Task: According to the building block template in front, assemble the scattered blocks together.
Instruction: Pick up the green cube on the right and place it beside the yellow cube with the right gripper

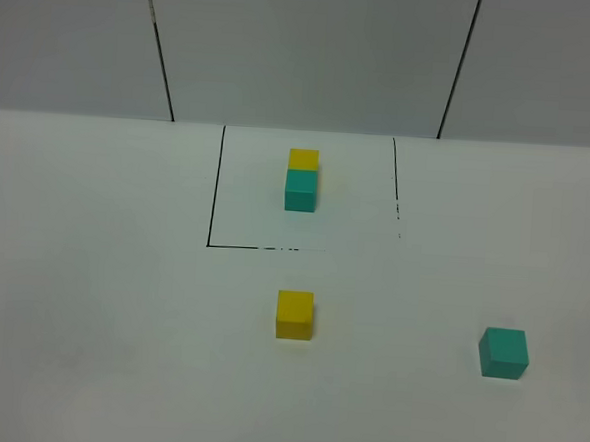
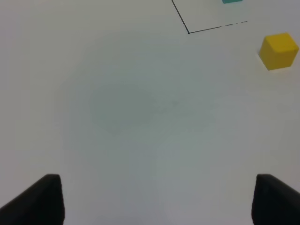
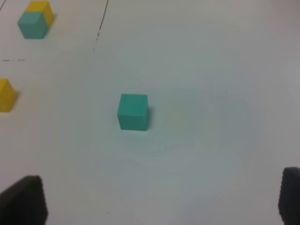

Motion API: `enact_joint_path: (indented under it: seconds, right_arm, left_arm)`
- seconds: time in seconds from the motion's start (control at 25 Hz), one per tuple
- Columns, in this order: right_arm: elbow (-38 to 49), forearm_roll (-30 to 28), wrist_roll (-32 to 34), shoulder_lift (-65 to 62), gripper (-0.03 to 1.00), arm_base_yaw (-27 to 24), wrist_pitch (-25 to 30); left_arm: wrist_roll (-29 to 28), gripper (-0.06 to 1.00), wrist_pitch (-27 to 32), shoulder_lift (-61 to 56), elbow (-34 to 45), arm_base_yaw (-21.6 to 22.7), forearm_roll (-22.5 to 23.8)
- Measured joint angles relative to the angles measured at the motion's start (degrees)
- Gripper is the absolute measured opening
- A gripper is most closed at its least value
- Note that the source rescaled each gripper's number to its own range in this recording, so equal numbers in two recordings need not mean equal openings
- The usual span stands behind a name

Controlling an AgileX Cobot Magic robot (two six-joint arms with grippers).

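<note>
Exterior high view: a white worktop point(image 1: 87, 349) carries a black-outlined square point(image 1: 215, 186). Inside that square, nearer its far edge than its near edge and about midway between its sides, sits the building block template point(image 1: 301, 181); its yellow half and teal half touch, the yellow toward the square's far edge and the teal toward the near edge. The loose yellow cube point(image 1: 294, 315) stands outside the square, just beyond its near edge and roughly in line with the template. The loose teal cube point(image 1: 504, 353) also stands outside, past the square's near right corner and well apart from it, turned slightly askew to the square's lines; the two loose cubes are well apart from each other.

Left wrist view: the left pincer point(image 2: 161, 201) shows only two dark fingertips point(image 2: 44, 201), set far apart with nothing but bare worktop between them; the square's near left corner and the loose yellow cube lie beyond it, clear of the jaws; a teal sliver of the template shows inside the square at the frame's edge.

Right wrist view: the right pincer point(image 3: 157, 201) is likewise spread wide and holds nothing; the loose teal cube lies ahead of its fingertips and touches neither; the template inside the square and part of the loose yellow cube show farther off.
</note>
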Motion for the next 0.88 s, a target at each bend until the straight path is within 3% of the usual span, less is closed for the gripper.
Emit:
enact_joint_path:
  seconds: [0.88]
  right_arm:
    - [0.0,0.0,0.0,0.0,1.0,0.0,0.0]
  left_arm:
    - [0.0,0.8,0.0,0.0,0.0,0.0,0.0]
